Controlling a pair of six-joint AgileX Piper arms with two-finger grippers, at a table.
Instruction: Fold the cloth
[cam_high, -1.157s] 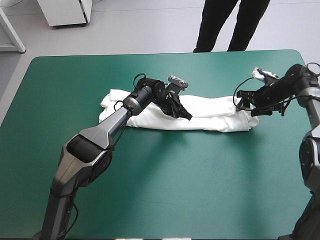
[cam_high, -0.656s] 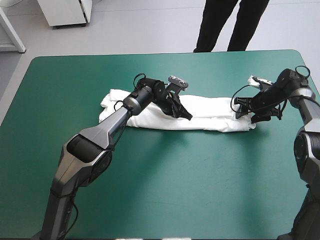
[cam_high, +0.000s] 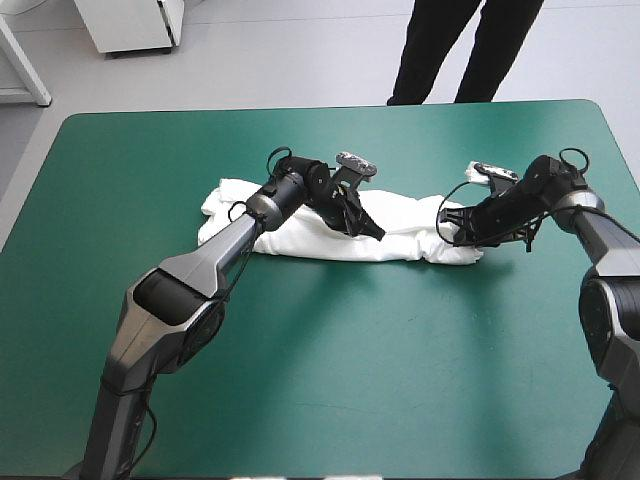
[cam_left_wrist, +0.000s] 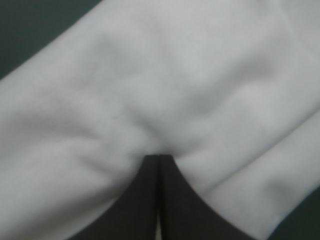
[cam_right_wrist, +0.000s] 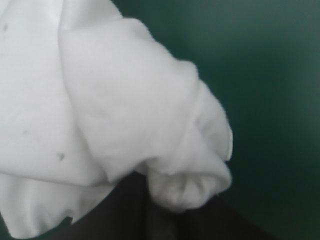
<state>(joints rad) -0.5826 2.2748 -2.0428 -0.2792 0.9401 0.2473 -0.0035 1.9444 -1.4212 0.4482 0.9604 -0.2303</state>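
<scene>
The white T-shirt (cam_high: 300, 238) lies as a long folded strip across the middle of the teal-green table (cam_high: 330, 370). My left gripper (cam_high: 374, 233) is shut, its tip pressed down on the strip's middle; in the left wrist view the black fingers meet in one arch (cam_left_wrist: 159, 158) on the T-shirt (cam_left_wrist: 150, 85). My right gripper (cam_high: 448, 228) is shut on the T-shirt's right end, which is bunched and lifted slightly. In the right wrist view the T-shirt (cam_right_wrist: 125, 100) curls over my gripper (cam_right_wrist: 160, 212) and hides its fingertips.
Bare teal-green cover (cam_right_wrist: 270, 75) lies to the right of the held end and along the table's near side. The table's far edge (cam_high: 330, 107) runs behind the T-shirt.
My right gripper has moved left along the strip with the T-shirt's right end, so the strip is shorter. The left gripper has stayed in place.
</scene>
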